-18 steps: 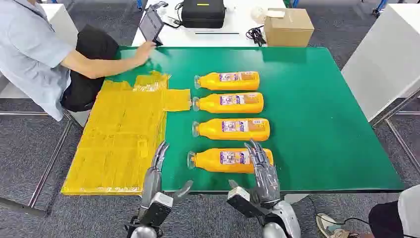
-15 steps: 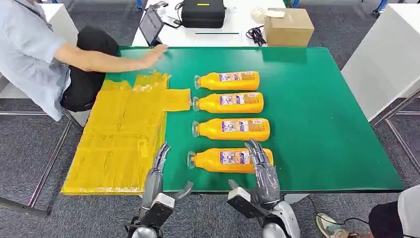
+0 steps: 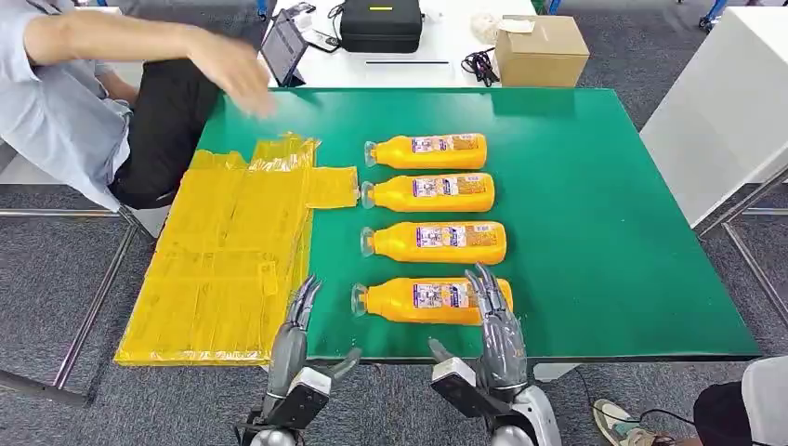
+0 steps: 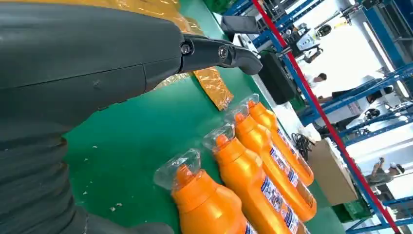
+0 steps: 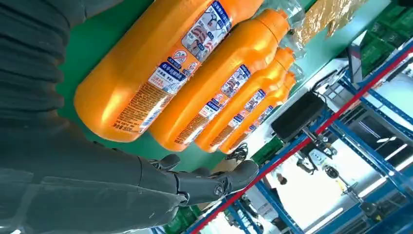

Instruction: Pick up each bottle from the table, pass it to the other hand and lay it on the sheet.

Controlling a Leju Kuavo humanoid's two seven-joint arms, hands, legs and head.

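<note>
Several orange bottles lie on their sides in a column on the green table [image 3: 595,204], clear caps pointing toward the yellow sheet [image 3: 232,251]. The nearest bottle [image 3: 423,301] [image 5: 146,73] [image 4: 207,207] lies close to the table's front edge. My right hand [image 3: 497,325] hovers open over that bottle's base end, fingers spread and stretched forward. My left hand [image 3: 293,339] is open at the front edge, fingers pointing ahead, between the sheet and the nearest bottle's cap. The other bottles [image 3: 432,242] [image 3: 427,192] [image 3: 426,150] lie beyond it.
A seated person [image 3: 74,102] at the far left holds an arm raised above the table's back left corner. Behind the green table a white table carries a tablet [image 3: 283,46], a black case [image 3: 381,23] and a cardboard box [image 3: 541,51]. The sheet overhangs the left edge.
The person's hand lifted off the table's back left corner and rose. My right hand pulled back slightly toward the front edge; my left hand barely shifted.
</note>
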